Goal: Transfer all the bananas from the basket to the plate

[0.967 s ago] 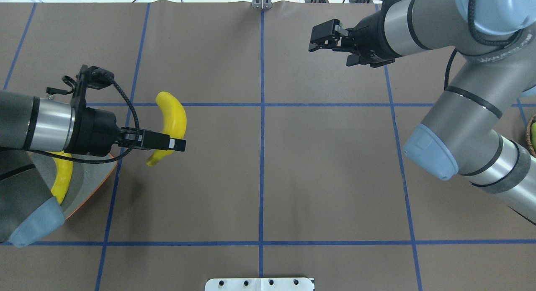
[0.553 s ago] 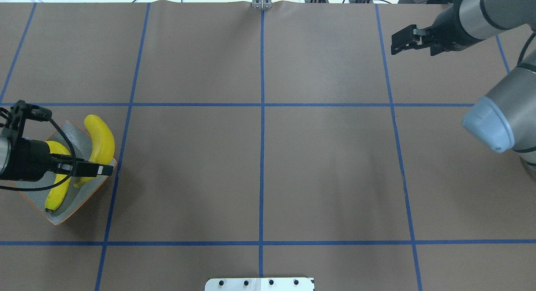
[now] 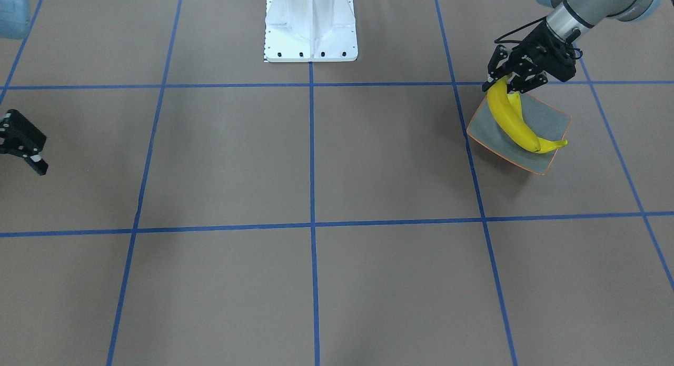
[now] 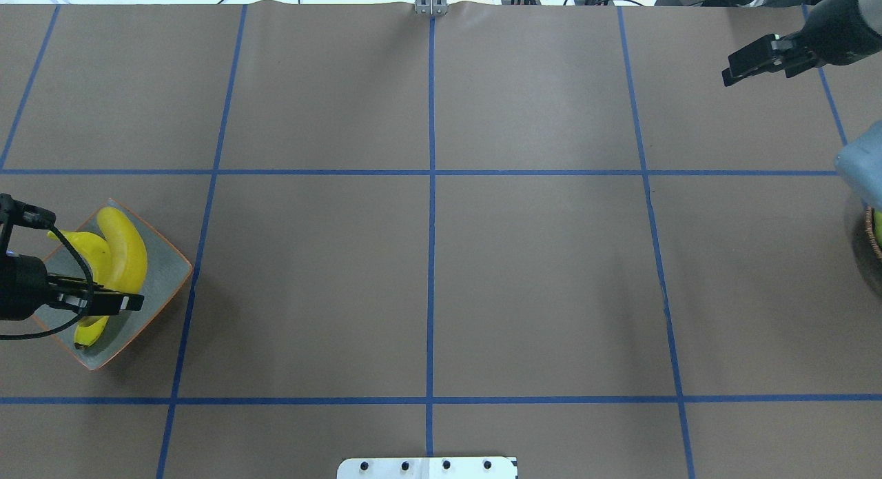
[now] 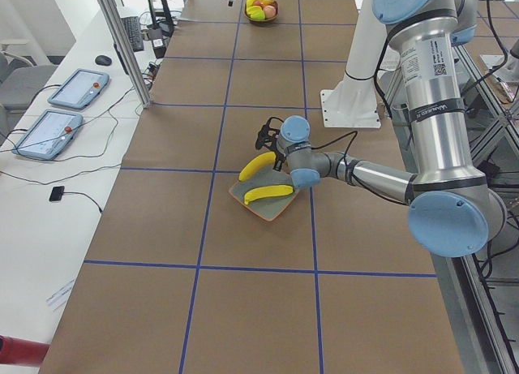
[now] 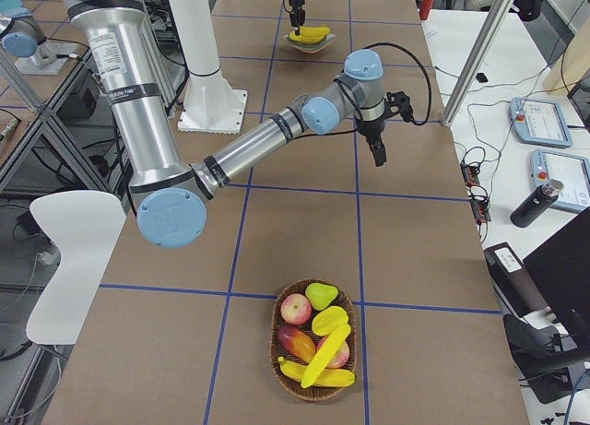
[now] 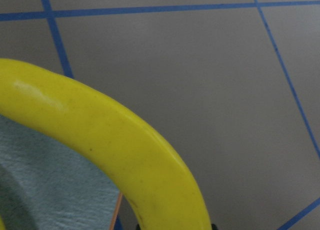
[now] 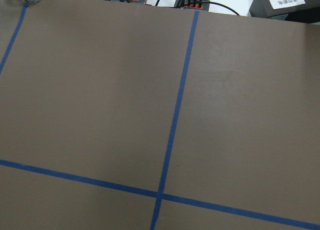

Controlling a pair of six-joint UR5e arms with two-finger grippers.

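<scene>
My left gripper (image 4: 129,302) is shut on the end of a yellow banana (image 4: 127,255) and holds it over the square grey-green plate (image 4: 167,272) at the table's left edge. The banana's far part hangs near a second banana (image 4: 84,250) in the plate. The front view shows the gripper (image 3: 506,84), held banana (image 3: 508,118), second banana (image 3: 554,144) and plate (image 3: 550,116). The left wrist view is crossed by the held banana (image 7: 125,155). My right gripper (image 4: 732,74) is open and empty at the far right. Two more bananas (image 6: 323,362) lie in the basket (image 6: 279,316).
The basket also holds an apple (image 6: 296,308), a pear and other fruit, and it peeks in at the overhead view's right edge (image 4: 874,234). The robot's white base plate (image 3: 310,23) sits at the near middle. Blue tape lines cross the brown table.
My left gripper has carried the banana leftward from over the bare table to over the plate, near the other banana. My right arm has drawn back to the far right.
</scene>
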